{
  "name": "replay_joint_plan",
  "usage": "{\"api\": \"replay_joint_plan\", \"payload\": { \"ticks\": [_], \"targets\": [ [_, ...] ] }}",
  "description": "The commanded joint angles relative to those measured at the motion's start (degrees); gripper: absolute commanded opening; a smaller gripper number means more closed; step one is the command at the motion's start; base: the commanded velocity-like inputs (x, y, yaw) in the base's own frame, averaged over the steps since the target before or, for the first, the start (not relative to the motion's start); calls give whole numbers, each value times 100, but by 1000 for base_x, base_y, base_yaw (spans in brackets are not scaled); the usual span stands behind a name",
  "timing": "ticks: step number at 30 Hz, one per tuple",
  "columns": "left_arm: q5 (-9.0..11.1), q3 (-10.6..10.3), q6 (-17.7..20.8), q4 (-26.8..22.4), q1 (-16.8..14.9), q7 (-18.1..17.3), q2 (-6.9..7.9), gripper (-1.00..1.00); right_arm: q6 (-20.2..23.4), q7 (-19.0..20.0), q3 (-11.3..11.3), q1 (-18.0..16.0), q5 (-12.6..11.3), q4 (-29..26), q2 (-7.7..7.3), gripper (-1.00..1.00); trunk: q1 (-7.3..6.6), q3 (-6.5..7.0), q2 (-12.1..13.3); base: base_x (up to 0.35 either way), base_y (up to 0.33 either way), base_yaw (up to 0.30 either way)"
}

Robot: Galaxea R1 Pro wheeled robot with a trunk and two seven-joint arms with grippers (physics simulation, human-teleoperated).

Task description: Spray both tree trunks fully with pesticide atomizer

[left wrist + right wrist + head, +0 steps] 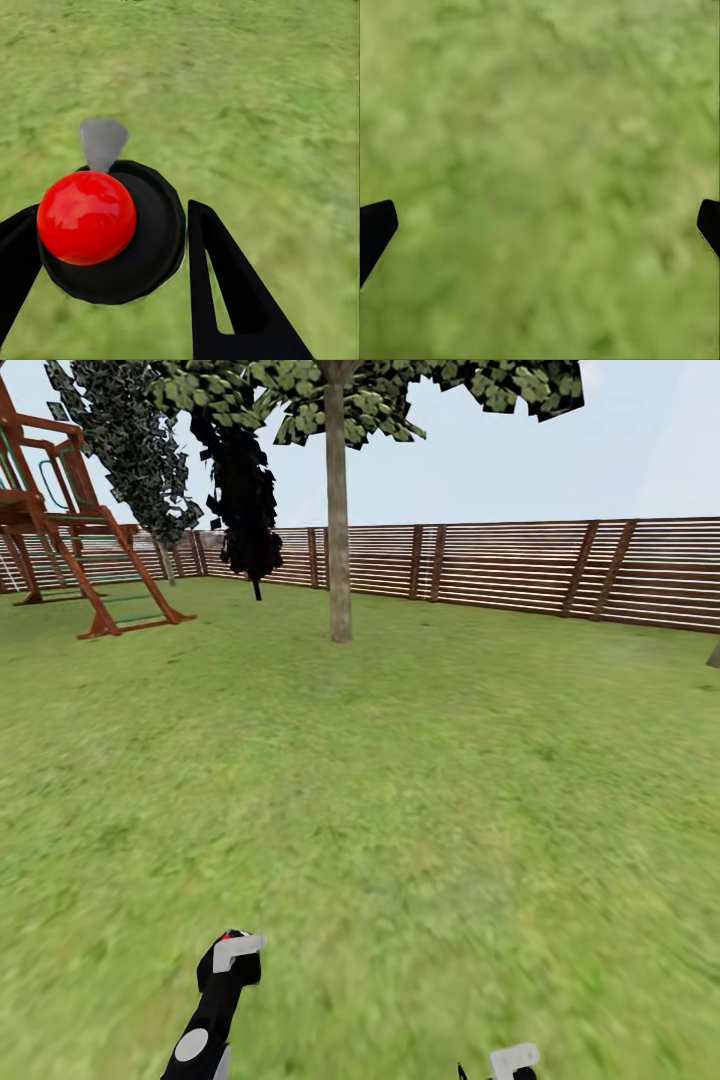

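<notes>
At lower left of the head view, the left gripper [112,259] clamps the black, red-capped pesticide atomizer [112,232] over blurry grass [420,780]. The right gripper [540,225] apparently hangs wide open. A tree trunk [338,540] stands at upper centre before the fence [560,565].

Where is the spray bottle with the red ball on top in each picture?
Head view: the atomizer is low and left of middle, held in the left pincer.
Left wrist view: its red ball and black body sit between the fingers.
Right wrist view: not in it.
Shared landmark: the green grass.
</notes>
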Motion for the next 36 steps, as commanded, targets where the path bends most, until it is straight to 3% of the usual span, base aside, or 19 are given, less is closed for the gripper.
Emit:
{"api": "replay_joint_plan", "payload": {
  "ticks": [1, 36],
  "targets": [
    [1, 0, 2, 1, 0, 0, 0, -100, 0, 1, 0, 0, 1, 0, 1, 100, 0, 0, 0, 338, 84, 0],
    [3, 0, 4, 5, 0, 3, 0, -100, 1, -1, 0, 0, 3, 0, 1, 100, 0, 0, 0, 338, 84, 0]
  ]
}}
